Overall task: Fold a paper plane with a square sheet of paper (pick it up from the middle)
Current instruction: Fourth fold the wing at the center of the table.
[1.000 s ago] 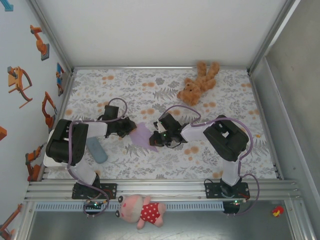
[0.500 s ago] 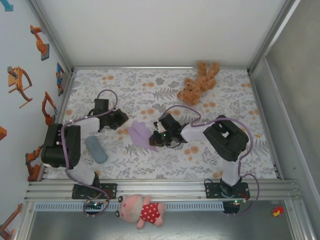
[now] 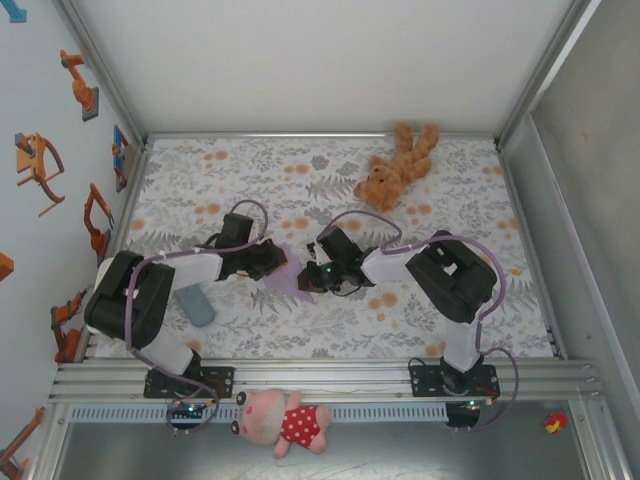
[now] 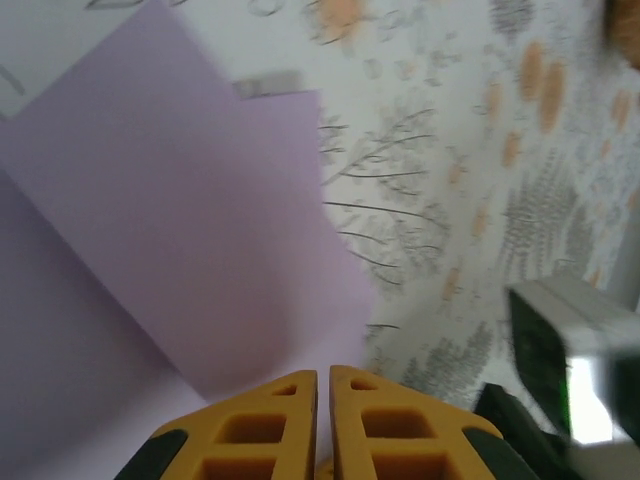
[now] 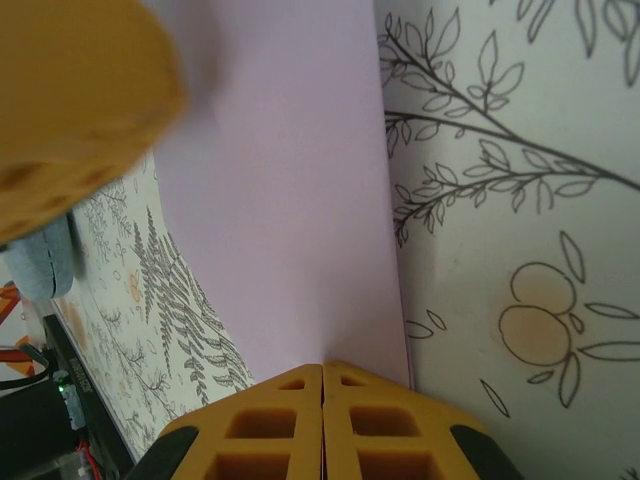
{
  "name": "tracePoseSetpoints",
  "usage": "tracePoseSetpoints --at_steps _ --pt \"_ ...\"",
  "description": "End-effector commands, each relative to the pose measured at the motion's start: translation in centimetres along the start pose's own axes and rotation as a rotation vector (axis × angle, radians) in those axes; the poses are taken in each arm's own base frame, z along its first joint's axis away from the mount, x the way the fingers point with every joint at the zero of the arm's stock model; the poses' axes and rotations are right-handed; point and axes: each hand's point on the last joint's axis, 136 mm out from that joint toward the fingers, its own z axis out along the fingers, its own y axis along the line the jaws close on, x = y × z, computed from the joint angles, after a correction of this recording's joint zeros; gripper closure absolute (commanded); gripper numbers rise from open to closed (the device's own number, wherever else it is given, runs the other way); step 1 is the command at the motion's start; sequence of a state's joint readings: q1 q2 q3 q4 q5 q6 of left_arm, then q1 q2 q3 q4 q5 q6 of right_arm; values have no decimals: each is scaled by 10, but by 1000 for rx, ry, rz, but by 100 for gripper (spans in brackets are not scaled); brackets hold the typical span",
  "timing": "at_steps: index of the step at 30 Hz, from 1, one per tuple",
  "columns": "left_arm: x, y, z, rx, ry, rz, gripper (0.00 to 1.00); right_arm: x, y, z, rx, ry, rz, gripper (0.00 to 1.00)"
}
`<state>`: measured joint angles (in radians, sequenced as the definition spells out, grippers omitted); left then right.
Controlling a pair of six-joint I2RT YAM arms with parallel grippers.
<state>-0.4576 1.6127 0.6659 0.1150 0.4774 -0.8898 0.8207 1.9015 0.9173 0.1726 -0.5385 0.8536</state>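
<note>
Two layers of lilac paper [image 4: 200, 230] from left wrist; overhead, a sliver.

From above and behind the bases [image 3: 190, 382] we look down on the whole table [image 3: 450, 200]. Each wrist camera peers past its own fingers [image 4: 270, 420], close over the paper [image 5: 290, 200], which all three views share.

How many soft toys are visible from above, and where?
2. A brown teddy bear lies on the table's far right part; a pink pig toy lies off the table, by the near rail.
</note>
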Motion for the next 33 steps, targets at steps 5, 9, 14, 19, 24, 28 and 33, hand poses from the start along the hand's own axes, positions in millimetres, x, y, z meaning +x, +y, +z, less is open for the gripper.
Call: tracePoseSetpoints --at_steps 5,9,14,19,24,28,33 --pt "-3 12 10 -61 -5 -33 90 -8 23 -14 -51 -54 -68 91" --pt "-2 22 9 -106 -8 -35 91 0 9 -18 15 -42 -72 91" --pt "1 33 11 -156 0 -58 91 16 -5 -17 56 13 -55 91" --pt "2 42 15 -192 13 -84 91 22 -2 -16 53 52 -73 91" --pt "5 48 16 -217 24 -97 91 18 1 -15 51 45 -87 91" --pt "5 51 16 -233 26 -101 91 18 4 -10 44 60 -94 91" --pt "7 54 16 -247 31 -109 92 12 10 -8 45 57 -117 91"
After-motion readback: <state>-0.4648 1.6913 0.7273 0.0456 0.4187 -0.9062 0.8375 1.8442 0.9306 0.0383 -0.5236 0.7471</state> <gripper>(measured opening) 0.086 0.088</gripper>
